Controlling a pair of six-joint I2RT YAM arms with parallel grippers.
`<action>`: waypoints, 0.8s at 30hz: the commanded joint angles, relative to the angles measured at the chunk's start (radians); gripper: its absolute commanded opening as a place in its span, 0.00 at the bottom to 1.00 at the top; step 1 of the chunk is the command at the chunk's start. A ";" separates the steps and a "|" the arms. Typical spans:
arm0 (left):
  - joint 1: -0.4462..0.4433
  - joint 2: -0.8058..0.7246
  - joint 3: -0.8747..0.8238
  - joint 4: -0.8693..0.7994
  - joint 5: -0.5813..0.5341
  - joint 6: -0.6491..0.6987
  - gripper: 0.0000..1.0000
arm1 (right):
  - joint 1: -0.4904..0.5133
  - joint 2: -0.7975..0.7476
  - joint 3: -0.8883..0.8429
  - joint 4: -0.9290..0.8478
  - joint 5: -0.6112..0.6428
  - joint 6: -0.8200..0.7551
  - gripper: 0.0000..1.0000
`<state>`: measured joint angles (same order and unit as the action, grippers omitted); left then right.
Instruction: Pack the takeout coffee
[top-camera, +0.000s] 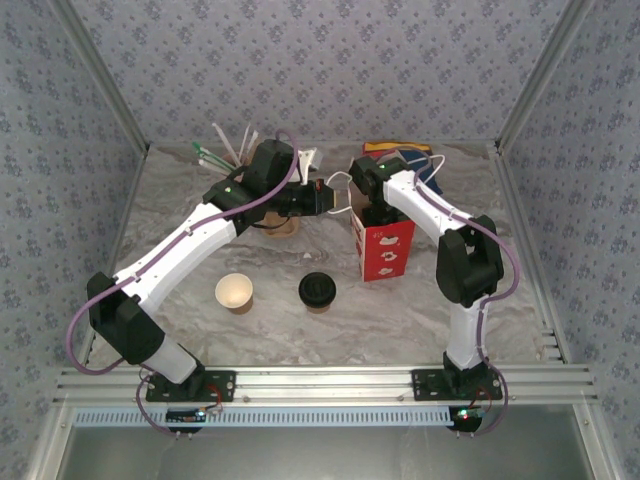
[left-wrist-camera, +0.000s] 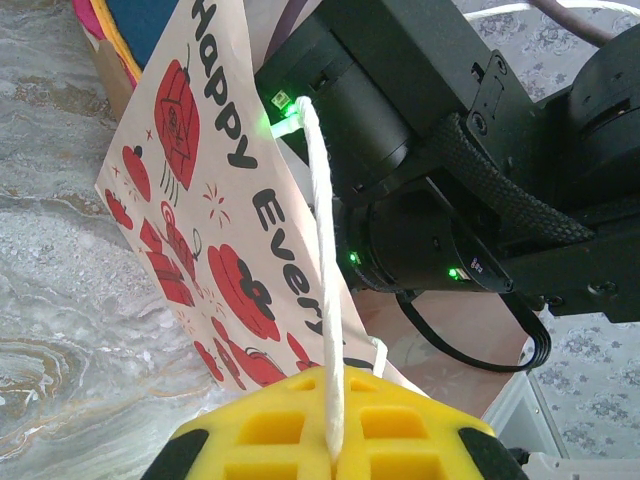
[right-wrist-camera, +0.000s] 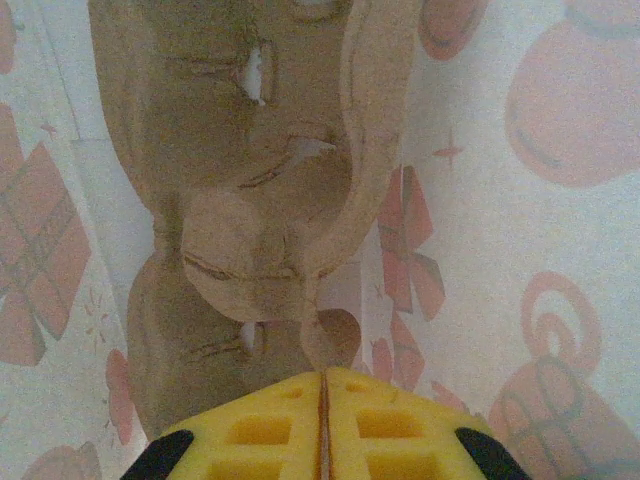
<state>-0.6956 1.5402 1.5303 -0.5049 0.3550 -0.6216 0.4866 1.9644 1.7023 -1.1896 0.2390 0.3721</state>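
Observation:
The takeout coffee (top-camera: 316, 290), a brown cup with a black lid, stands upright on the table, in front of the bag and apart from both grippers. The red-and-white paper bag (top-camera: 385, 250) stands open right of centre. My left gripper (left-wrist-camera: 335, 420) is shut on the bag's white cord handle (left-wrist-camera: 320, 220), holding it up at the bag's left side (top-camera: 328, 195). The right gripper (right-wrist-camera: 323, 385) is down inside the bag, shut on the edge of a brown pulp cup tray (right-wrist-camera: 250, 180).
A lidless paper cup (top-camera: 234, 292) stands left of the coffee. A brown paper object (top-camera: 283, 228) sits partly hidden under my left arm. Straws (top-camera: 225, 150) lean at the back left, and yellow-red items (top-camera: 395, 150) lie behind the bag.

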 joint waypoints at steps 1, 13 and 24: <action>0.004 -0.003 0.013 -0.015 0.016 0.009 0.00 | -0.006 -0.018 -0.008 -0.021 -0.014 0.000 0.10; 0.004 0.006 0.013 -0.012 0.020 0.005 0.00 | -0.041 -0.055 -0.047 0.028 -0.134 0.014 0.10; 0.004 0.010 0.017 -0.011 0.021 0.000 0.00 | -0.054 -0.044 -0.076 0.032 -0.095 0.003 0.10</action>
<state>-0.6956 1.5414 1.5303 -0.5049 0.3553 -0.6220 0.4343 1.9331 1.6432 -1.1397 0.1135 0.3759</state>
